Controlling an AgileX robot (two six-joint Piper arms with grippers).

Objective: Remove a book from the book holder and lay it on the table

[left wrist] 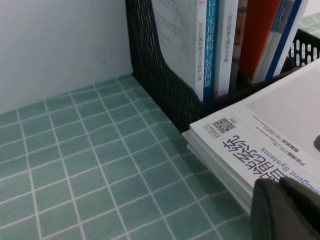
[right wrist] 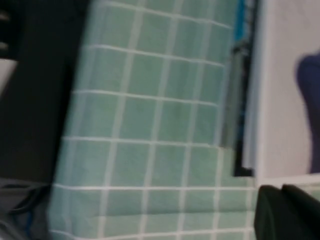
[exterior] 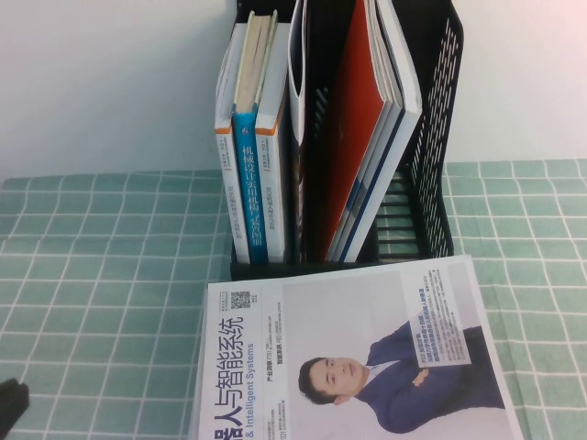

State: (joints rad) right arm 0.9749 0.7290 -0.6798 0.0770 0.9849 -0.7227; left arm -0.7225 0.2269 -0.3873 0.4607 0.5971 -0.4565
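The book (exterior: pixel 367 357), a pale magazine showing a man in a blue suit and a QR code, lies flat, cover up, on the green checked table (exterior: pixel 101 275), just in front of the black book holder (exterior: pixel 431 137). My left gripper (exterior: pixel 11 403) sits at the near left edge, well clear of the book, shut and empty. In the left wrist view its fingers (left wrist: pixel 287 210) are closed together beside the book's corner (left wrist: pixel 270 130) and the holder (left wrist: pixel 155 70). My right gripper (right wrist: pixel 290 212) is out of the high view; it looks shut and empty beside the book's edge (right wrist: pixel 285 100).
White books with a blue spine (exterior: pixel 249 147) stand in the holder's left compartment, and a red-covered magazine (exterior: pixel 362 119) leans with others in the right one. A white wall (exterior: pixel 110 82) rises behind. A dark shape (right wrist: pixel 35 90) borders the cloth in the right wrist view.
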